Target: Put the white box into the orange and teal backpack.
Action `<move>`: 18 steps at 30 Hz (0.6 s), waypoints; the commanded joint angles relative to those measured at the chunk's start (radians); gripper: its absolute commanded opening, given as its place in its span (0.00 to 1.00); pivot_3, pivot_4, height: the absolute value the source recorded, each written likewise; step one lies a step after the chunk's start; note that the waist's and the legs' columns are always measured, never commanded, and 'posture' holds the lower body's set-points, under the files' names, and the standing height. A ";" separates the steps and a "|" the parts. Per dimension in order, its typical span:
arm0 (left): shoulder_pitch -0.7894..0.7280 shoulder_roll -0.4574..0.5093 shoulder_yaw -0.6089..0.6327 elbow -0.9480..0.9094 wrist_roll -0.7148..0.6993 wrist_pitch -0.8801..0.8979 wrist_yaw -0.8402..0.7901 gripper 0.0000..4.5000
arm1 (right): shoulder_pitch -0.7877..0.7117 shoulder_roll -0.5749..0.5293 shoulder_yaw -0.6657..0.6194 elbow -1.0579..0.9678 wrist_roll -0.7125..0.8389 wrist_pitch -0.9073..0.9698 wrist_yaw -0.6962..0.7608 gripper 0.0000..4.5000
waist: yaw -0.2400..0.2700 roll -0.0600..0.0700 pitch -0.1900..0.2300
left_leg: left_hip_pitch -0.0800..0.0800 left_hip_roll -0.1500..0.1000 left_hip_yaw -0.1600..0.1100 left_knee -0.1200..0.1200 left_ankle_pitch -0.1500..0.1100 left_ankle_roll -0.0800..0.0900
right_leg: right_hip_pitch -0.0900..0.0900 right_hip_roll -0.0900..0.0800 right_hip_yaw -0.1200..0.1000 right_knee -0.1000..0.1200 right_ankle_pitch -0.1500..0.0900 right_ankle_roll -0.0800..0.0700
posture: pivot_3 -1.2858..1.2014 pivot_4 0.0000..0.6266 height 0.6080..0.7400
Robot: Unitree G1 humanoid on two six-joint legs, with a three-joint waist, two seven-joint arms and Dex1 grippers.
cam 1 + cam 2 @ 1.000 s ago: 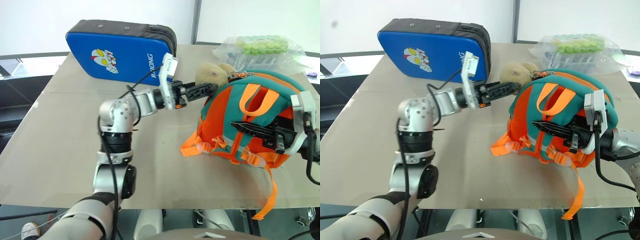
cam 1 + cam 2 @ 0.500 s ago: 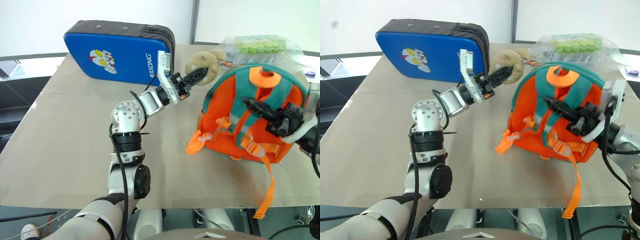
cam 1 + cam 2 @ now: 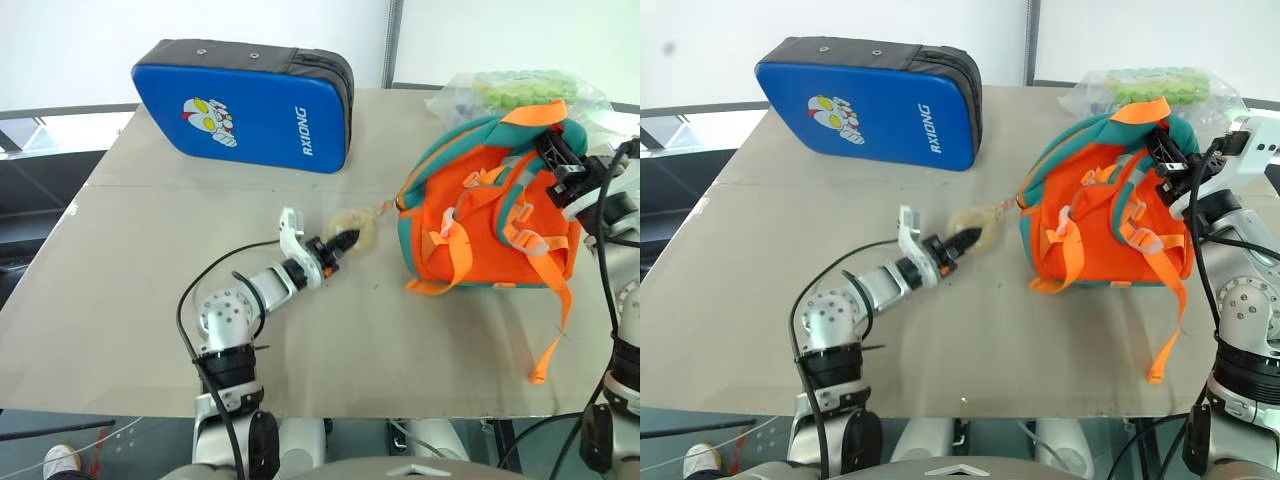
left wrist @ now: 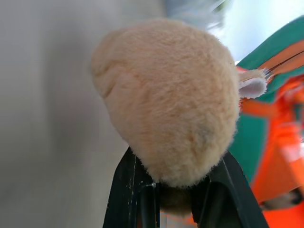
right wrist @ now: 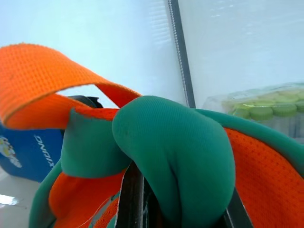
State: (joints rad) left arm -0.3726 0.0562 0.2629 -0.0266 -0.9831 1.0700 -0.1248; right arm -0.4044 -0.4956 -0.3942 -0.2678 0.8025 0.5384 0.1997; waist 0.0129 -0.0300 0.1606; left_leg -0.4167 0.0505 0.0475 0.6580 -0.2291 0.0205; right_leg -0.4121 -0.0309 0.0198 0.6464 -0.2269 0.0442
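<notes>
The orange and teal backpack (image 3: pixel 495 225) stands upright at the right of the table, straps facing me. My right gripper (image 3: pixel 556 160) is at its top edge, shut on a fold of teal fabric (image 5: pixel 175 156) beside the orange carry loop (image 3: pixel 535 110). A beige plush charm (image 3: pixel 357 228) hangs off the backpack's left side on a short cord. My left gripper (image 3: pixel 343 241) is low over the table, shut on that charm (image 4: pixel 166 99), whose fur bulges between the black fingers (image 4: pixel 124 192). The white box is out of view.
A blue padded case with a cartoon print (image 3: pixel 245 105) stands at the back left. A clear plastic bag with green items (image 3: pixel 520 92) lies behind the backpack. One orange strap (image 3: pixel 556 335) trails toward the beige table's (image 3: pixel 120 290) front edge.
My left gripper closed on the plush charm and dropped toward the table, pulling it left and nearer. My right gripper raised the backpack's top and swung it upright, farther back.
</notes>
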 commanded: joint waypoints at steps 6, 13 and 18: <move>-0.107 0.014 -0.018 0.128 0.177 -0.288 -0.009 0.04 | -0.119 -0.016 -0.205 -0.070 0.040 -0.179 -0.059 0.00 | 0.001 0.000 0.000 | -0.001 -0.002 -0.001 0.000 0.000 0.000 | 0.000 -0.001 0.000 -0.001 0.000 0.000 | 0.52 0.24 1.00; -0.296 0.090 -0.076 0.210 0.335 -0.570 -0.168 0.04 | -0.120 -0.057 -0.088 -0.129 -0.004 -0.136 0.018 0.00 | -0.013 0.003 0.001 | -0.001 -0.002 0.000 -0.005 0.000 0.000 | -0.003 -0.001 0.001 -0.002 0.000 0.000 | 0.52 0.24 1.00; -0.246 0.106 -0.176 0.235 0.431 -0.588 -0.230 0.04 | 0.091 -0.082 0.074 -0.161 -0.162 -0.126 0.114 0.00 | 0.000 0.003 -0.001 | -0.003 -0.003 -0.001 -0.010 0.000 0.000 | -0.003 -0.002 0.000 -0.006 -0.002 0.004 | 0.52 0.24 1.00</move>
State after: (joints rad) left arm -0.6377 0.1596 0.1069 0.2018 -0.5872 0.4951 -0.3416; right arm -0.3282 -0.5572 -0.3298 -0.3858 0.6907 0.4515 0.2847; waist 0.0128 -0.0269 0.1601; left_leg -0.4200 0.0472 0.0476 0.6484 -0.2290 0.0204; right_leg -0.4151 -0.0339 0.0200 0.6408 -0.2296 0.0485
